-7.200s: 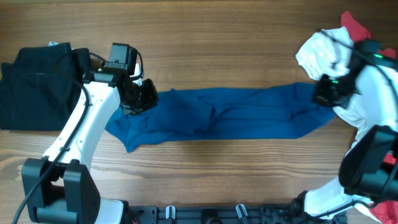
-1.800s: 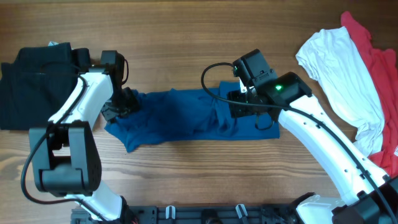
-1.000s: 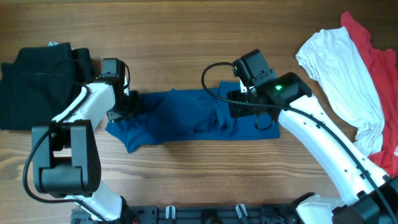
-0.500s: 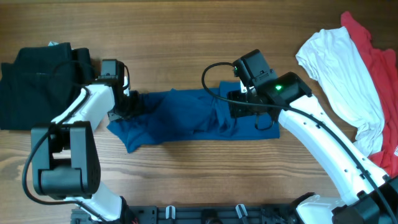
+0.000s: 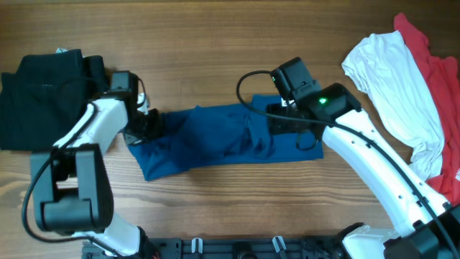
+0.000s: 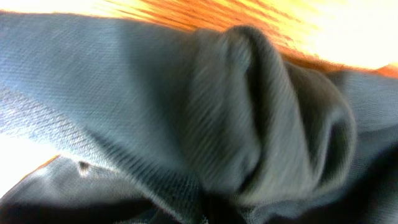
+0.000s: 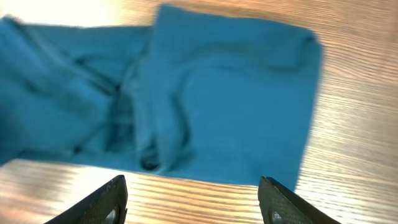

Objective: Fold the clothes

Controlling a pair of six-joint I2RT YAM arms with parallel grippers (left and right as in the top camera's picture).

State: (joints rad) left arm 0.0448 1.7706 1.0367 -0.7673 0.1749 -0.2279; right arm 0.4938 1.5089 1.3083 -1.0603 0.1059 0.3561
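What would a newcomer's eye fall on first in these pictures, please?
The blue shirt stretched across the wooden table stands out, the left arm's jaws shut on its bunched left end and the right arm's jaws open above its folded right end. A white garment beside a red one lies far right, a black one far left.

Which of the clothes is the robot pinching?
The blue shirt in the middle: the left gripper is shut on its left end. The black pile, white shirt and red cloth lie aside, not held.

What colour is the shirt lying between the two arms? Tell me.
Plain royal blue; the shirt shows best in the overhead view.
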